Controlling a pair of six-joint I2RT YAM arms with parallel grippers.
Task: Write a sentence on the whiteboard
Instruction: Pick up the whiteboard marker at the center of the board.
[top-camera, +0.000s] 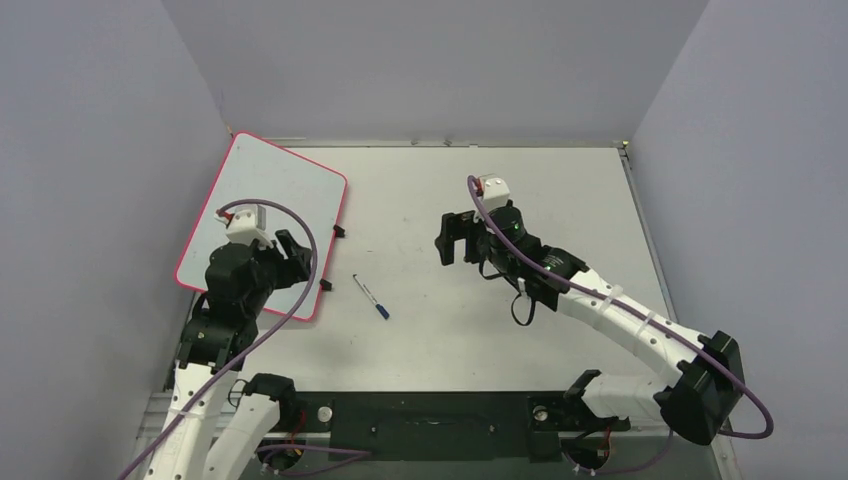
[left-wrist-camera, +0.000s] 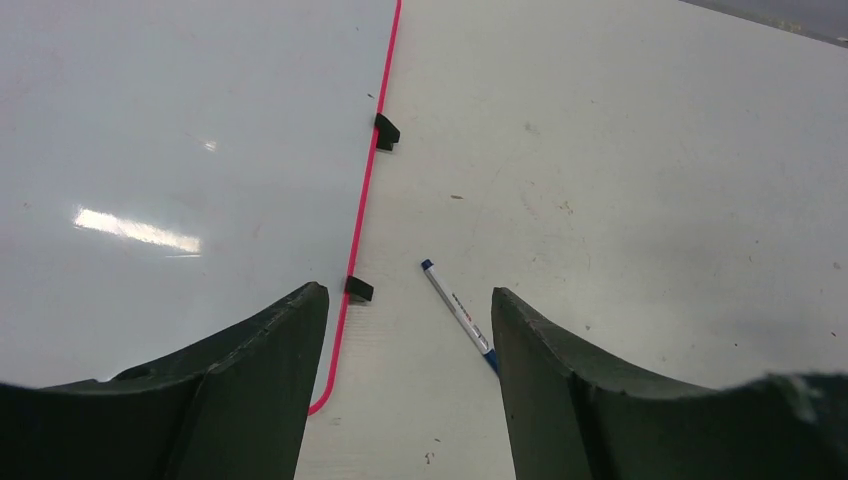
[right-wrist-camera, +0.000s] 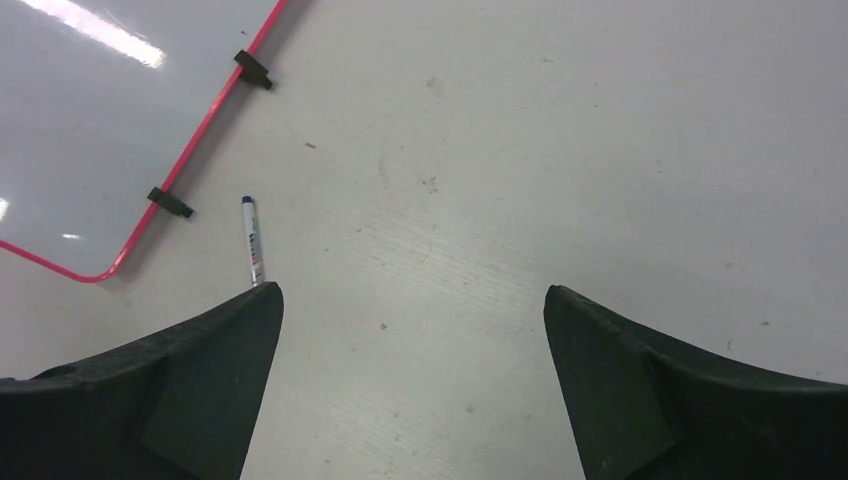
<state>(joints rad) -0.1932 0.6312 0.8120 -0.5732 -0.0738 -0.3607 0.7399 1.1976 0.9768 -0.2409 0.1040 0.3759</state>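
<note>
White and bare, the whiteboard (left-wrist-camera: 180, 150) lies at the left of the worktop (left-wrist-camera: 620, 180). The left end effector (left-wrist-camera: 410, 300) and right end effector (right-wrist-camera: 413, 295) are wide open, holding nothing. Pinch the pen (left-wrist-camera: 458, 315) beside the board at its middle.

Pen (left-wrist-camera: 458, 312) near end hidden behind left tool (left-wrist-camera: 408, 293) finger.

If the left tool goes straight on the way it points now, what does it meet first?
Likely the bare table between the whiteboard rim and the pen, near the lower black clip; depth is unclear.
</note>
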